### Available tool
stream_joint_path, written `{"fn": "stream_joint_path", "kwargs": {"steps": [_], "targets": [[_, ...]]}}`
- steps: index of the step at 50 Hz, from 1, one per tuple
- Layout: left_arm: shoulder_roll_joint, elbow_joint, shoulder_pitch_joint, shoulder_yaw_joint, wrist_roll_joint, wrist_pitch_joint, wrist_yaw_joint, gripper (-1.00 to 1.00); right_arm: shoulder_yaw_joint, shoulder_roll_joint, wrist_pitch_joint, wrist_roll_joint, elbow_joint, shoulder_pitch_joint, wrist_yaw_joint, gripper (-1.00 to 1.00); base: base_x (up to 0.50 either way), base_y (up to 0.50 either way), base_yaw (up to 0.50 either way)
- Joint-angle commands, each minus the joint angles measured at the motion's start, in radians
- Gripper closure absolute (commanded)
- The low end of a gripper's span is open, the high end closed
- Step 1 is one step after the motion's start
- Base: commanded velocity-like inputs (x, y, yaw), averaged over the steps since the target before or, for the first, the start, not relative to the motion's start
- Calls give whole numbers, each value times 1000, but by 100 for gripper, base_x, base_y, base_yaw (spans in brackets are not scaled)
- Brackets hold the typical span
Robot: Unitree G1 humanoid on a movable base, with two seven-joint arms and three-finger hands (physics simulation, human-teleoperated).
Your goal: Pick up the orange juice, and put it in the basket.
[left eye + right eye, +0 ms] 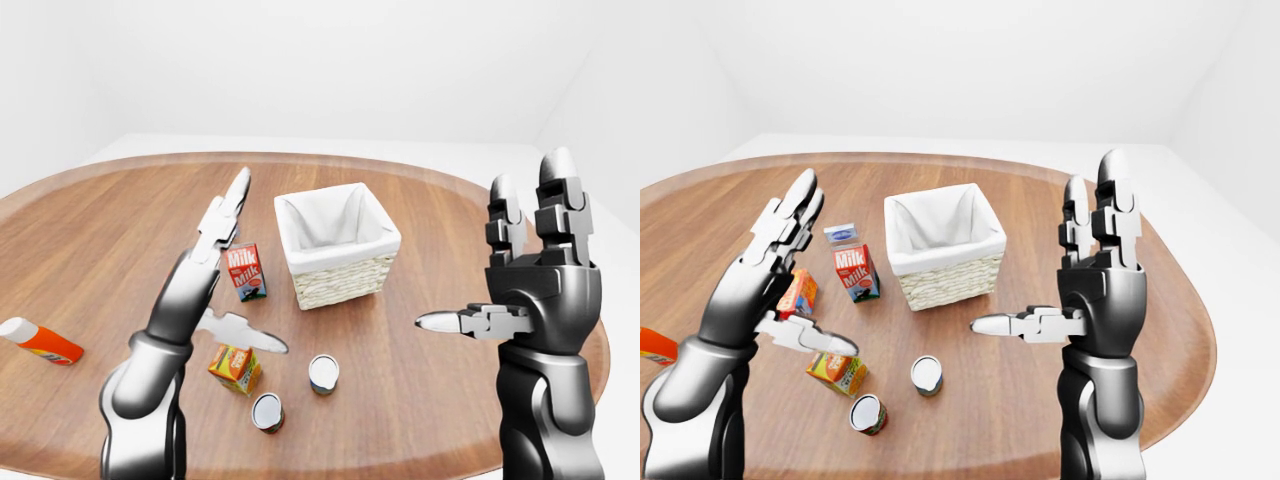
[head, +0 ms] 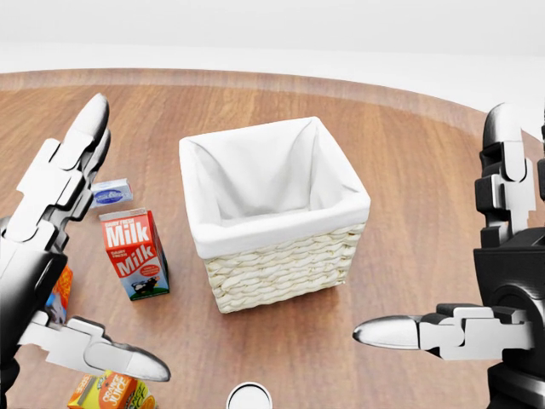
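With both hands' fingers spread and empty, the left hand (image 1: 770, 262) should drop straight onto the orange juice (image 1: 837, 372) lying on the table (image 1: 970, 400) just beneath its thumb, then carry it across to the basket (image 1: 943, 244).

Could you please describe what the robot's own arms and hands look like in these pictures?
Both arms are glossy, rounded metallic shells shading from silver to dark grey. The left hand and right hand each have three blocky, segmented fingers with smooth, rounded silver tips. No cables or markings show.
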Motion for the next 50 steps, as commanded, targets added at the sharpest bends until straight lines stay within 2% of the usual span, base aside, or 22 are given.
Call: {"fn": "stream_joint_path", "kwargs": {"steps": [1, 4, 5, 7, 11, 12, 13, 14, 15, 23, 24, 27, 28, 29, 30, 31, 32, 40, 42, 50], "targets": [[126, -161, -169, 151, -29, 0, -257, -100, -9, -5, 0, 10, -25, -13, -8, -100, 0, 0, 0], [164, -195, -207, 182, -67, 0, -257, -100, -7, -5, 0, 8, -33, -15, -10, -100, 0, 0, 0], [208, -223, -200, 197, -83, 0, -257, -100, -6, -5, 0, 7, -34, -12, -8, -100, 0, 0, 0], [249, -207, -214, 219, -54, 0, -257, -100, -4, -4, 0, 2, -35, -10, -8, -100, 0, 0, 0], [303, -192, -257, 263, -104, 0, -257, -100, -6, 0, 0, 3, -34, -9, -11, -100, 0, 0, 0], [313, -190, -228, 276, -141, 0, -257, -100, -4, 1, 0, 3, -29, -9, -13, -100, 0, 0, 0], [320, -187, -163, 293, -169, 0, -257, -100, 3, 3, 0, -4, -19, -5, -13, -100, 0, 0, 0], [306, -187, -165, 299, -164, 0, -257, -100, 4, 2, 0, -5, -18, -5, -13, -100, 0, 0, 0], [309, -223, -119, 320, -225, 0, -257, -100, 9, 2, 0, -10, -14, -4, -14, -100, 0, 0, 0], [222, -197, 5, 322, -174, -3, -257, -100, 2, -1, 0, -6, -24, -10, -16, -100, 0, 0, 0], [218, -182, 20, 315, -161, -47, -257, -100, 4, 0, 0, -7, -21, -6, -14, -100, 0, 0, 0], [224, -192, 31, 309, -166, -42, -257, -100, 11, 3, 0, -12, -19, 1, -14, -100, 0, 0, 0], [231, -199, 44, 305, -175, -29, -257, -100, 12, 3, 0, -12, -22, 4, -14, -100, 0, 0, 0], [210, -187, 52, 299, -156, -63, -257, -100, 14, 4, 0, -14, -20, 7, -13, -100, 0, 0, 0], [180, -165, 53, 296, -118, -117, -257, -100, 14, 4, 0, -16, -19, 9, -13, -100, 0, 0, 0], [187, -146, 101, 276, -105, -169, -257, -100, 13, 4, 0, -18, -10, 8, -12, -100, 0, 0, 0], [180, -134, 126, 267, -97, -175, -257, -100, 11, 4, 0, -15, -7, 5, -12, -100, 0, 0, 0], [155, -62, 213, 217, -52, -175, -257, -100, 9, 3, 0, -16, -10, 10, -11, -100, 0, 0, 0], [139, -44, 215, 214, -38, -175, -257, -100, 7, 3, 0, -15, -9, 8, -12, -100, 0, 0, 0], [125, 36, 251, 182, 12, -175, -257, -100, -12, 1, 0, 2, -35, -3, -17, -100, 0, 0, 0]]}}
